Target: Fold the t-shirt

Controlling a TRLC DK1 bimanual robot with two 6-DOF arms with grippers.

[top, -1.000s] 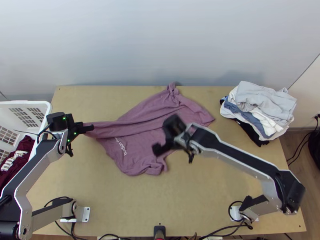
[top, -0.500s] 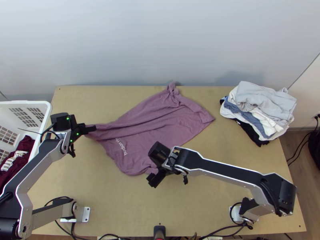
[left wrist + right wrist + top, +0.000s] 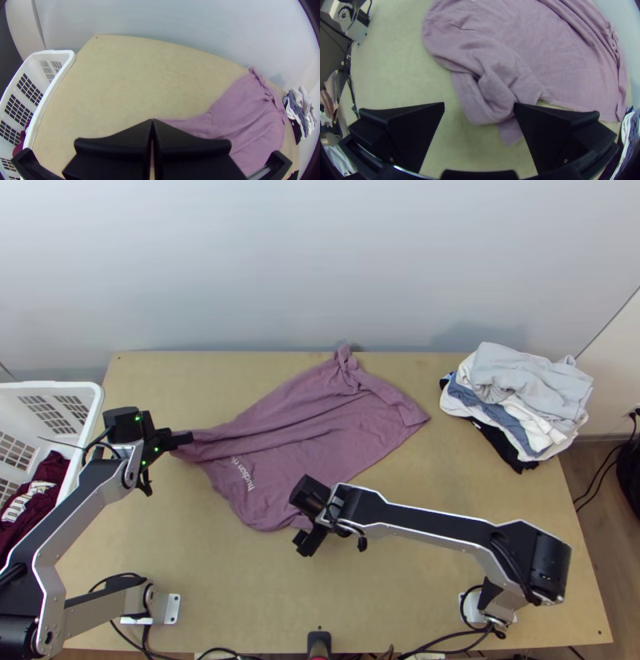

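Observation:
The mauve t-shirt (image 3: 320,436) lies loosely spread with long creases, one end drawn out leftward to my left gripper (image 3: 182,439). In the left wrist view my left gripper (image 3: 152,121) is shut, the shirt (image 3: 246,113) running out from under its fingers. My right gripper (image 3: 304,544) is at the shirt's near edge in the top view. Seen from the right wrist, the right gripper (image 3: 479,108) stands open, with a bunched, doubled-over part of the shirt (image 3: 493,83) between and beyond its fingers.
A white laundry basket (image 3: 94,396) with a dark red garment (image 3: 40,488) stands at the table's left. A pile of grey, white, blue and black clothes (image 3: 520,404) lies at the back right. Behind the table (image 3: 240,596) rises a pale wall.
My right gripper has moved toward the table's near edge and slightly left, its arm lowering in the picture. The left gripper has stayed almost in place with the shirt's end.

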